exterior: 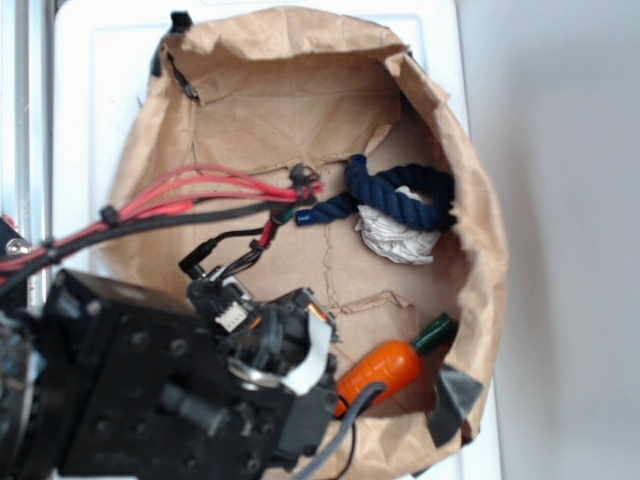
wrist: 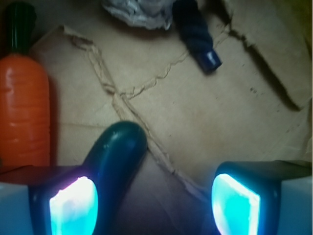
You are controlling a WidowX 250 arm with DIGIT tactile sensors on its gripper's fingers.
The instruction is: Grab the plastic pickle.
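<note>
plastic pickle (wrist: 116,161): dark green, lying on the brown paper, rounded end poking past the left pad; arm hides it in the exterior view
paper bag (exterior: 470,200): brown, standing open, on white desk (exterior: 100,60)
pincer (wrist: 154,203): wide open, gripping nothing
carrot (wrist: 23,107): orange, left of pickle
rope (exterior: 400,195): navy, far side

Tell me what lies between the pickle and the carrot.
Nothing: in the wrist view only bare brown paper separates the pickle from the carrot.
</note>
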